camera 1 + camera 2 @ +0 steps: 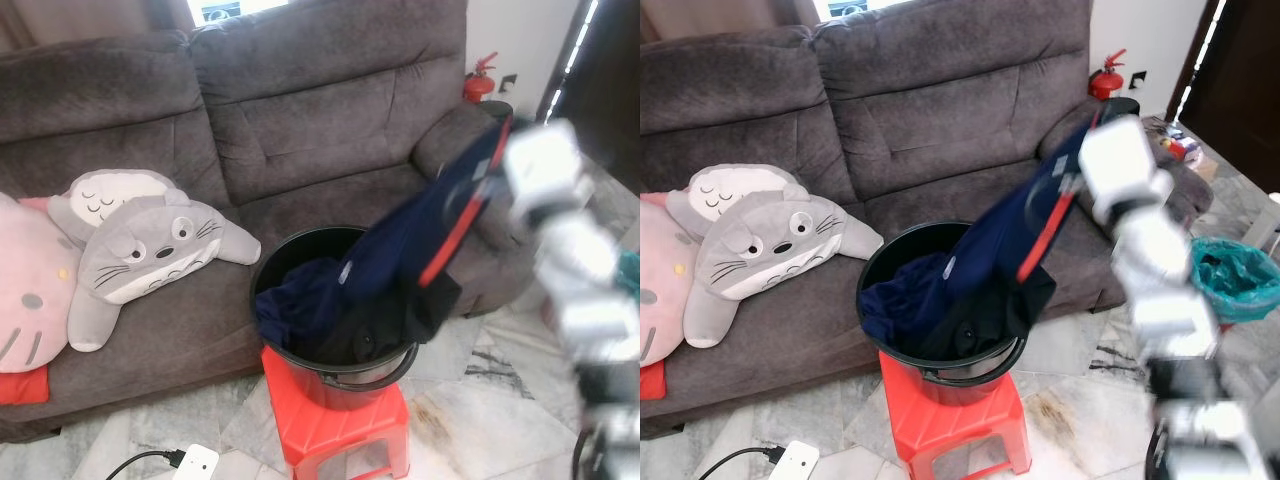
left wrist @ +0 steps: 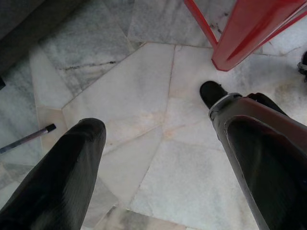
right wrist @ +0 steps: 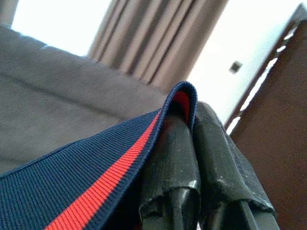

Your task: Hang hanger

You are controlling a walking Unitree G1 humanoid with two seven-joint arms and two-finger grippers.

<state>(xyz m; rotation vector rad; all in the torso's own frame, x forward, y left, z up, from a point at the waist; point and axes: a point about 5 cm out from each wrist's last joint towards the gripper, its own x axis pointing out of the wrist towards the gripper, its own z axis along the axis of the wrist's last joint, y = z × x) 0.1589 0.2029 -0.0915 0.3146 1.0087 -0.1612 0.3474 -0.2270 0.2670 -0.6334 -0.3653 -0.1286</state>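
Note:
A navy garment with a red stripe [image 1: 400, 250] stretches up out of a black bucket [image 1: 270, 262] that stands on a red stool [image 1: 345, 425] in front of the sofa. My right gripper [image 3: 192, 115] is shut on the garment's ribbed navy and red edge [image 3: 96, 177], raised above and to the right of the bucket; the arm [image 1: 1140, 230] is blurred. More dark cloth lies inside the bucket. No hanger can be made out. My left gripper [image 2: 158, 115] hangs open over the marble floor beside a leg of the red stool [image 2: 249, 28].
A grey sofa [image 1: 300, 110] fills the back, with a grey plush [image 1: 150, 245] and a pink cushion [image 1: 25, 290] at its left. A fire extinguisher [image 1: 480, 78] and a green bag [image 1: 1235, 275] are at the right. A white plug [image 1: 195, 465] lies on the floor.

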